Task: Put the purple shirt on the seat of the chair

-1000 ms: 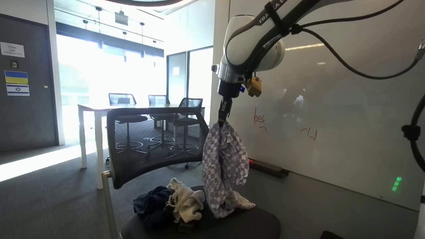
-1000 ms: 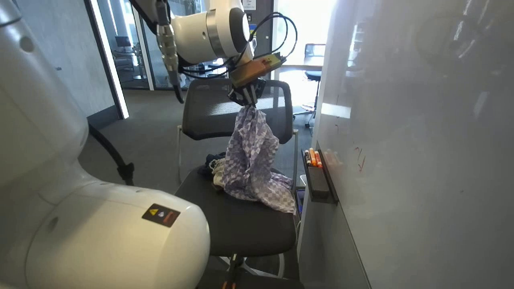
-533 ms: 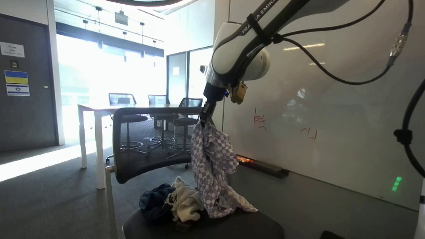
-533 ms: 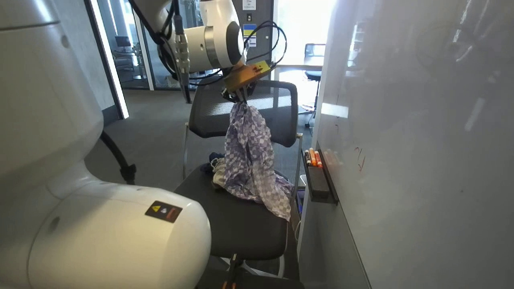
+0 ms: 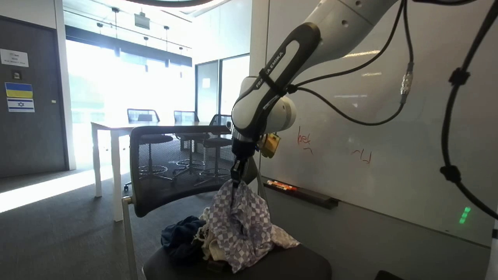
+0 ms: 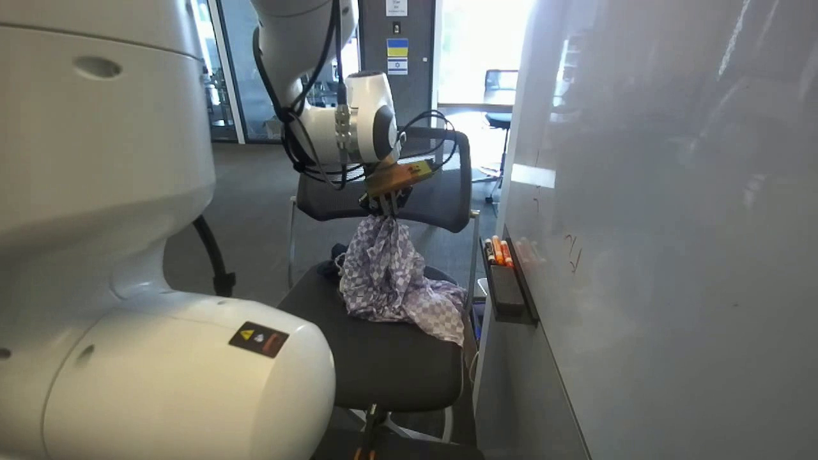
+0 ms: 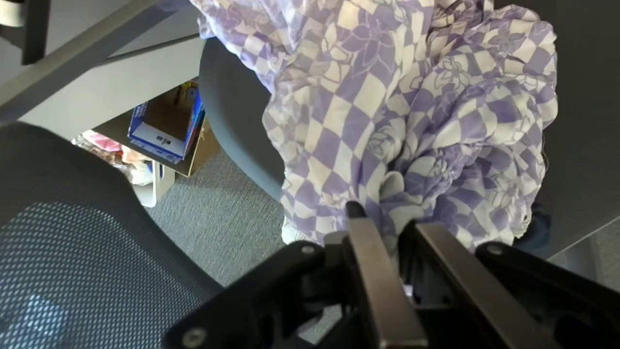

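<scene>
Shirt [image 6: 383,275] and seat [image 6: 396,370] meet: in both exterior views the purple folds rest low on the chair [image 6: 441,204], while the top rises in a peak to our gripper [image 7: 382,218]. We hold it by one bunched point, we think, so that the rest can settle beneath in a heap, and we hold it low so that letting go means only a short, soft drop. One flap trails to the seat's edge on the whiteboard [image 6: 658,211] side, probably because it lies far from our pinch; whether it hangs over we cannot tell, but it could pull the shirt sideways. On the opposite side the shirt seems to lean against a cream cloth [image 5: 216,249], with a dark blue cloth [image 5: 181,237] beyond it, perhaps a pile it is meant to join.

Our two fingers [image 7: 380,276] stand close together, the narrow gap between them filled with gathered fabric, so we are gripping the shirt. Release, by our guess, comes next.
</scene>
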Tool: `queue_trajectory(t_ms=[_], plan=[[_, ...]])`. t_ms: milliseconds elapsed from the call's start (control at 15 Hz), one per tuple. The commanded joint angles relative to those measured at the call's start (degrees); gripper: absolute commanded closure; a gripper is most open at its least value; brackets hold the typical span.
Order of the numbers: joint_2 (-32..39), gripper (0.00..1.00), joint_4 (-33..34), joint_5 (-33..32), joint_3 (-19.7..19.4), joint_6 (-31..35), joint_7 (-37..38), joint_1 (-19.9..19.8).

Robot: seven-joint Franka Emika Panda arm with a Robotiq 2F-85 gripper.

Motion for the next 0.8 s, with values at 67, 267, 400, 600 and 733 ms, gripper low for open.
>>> queue_trajectory(t_ms=[67, 267, 400, 600, 733], plan=[[3.0, 0.42, 6.0, 7.3, 4.0, -6.7, -3.0, -3.4], [-1.8, 0.2, 6.5, 5.9, 3.9, -13.4, -0.9, -2.9], [-4.7, 0.05, 7.5, 3.0, 2.5, -19.7, 3.6, -2.0], [-9.7, 0.0, 8.7, -1.4, 1.7, -31.5, 10.8, -1.6], [-12.3, 0.0, 9.6, -1.3, 1.7, -39.2, 11.6, -1.7]])
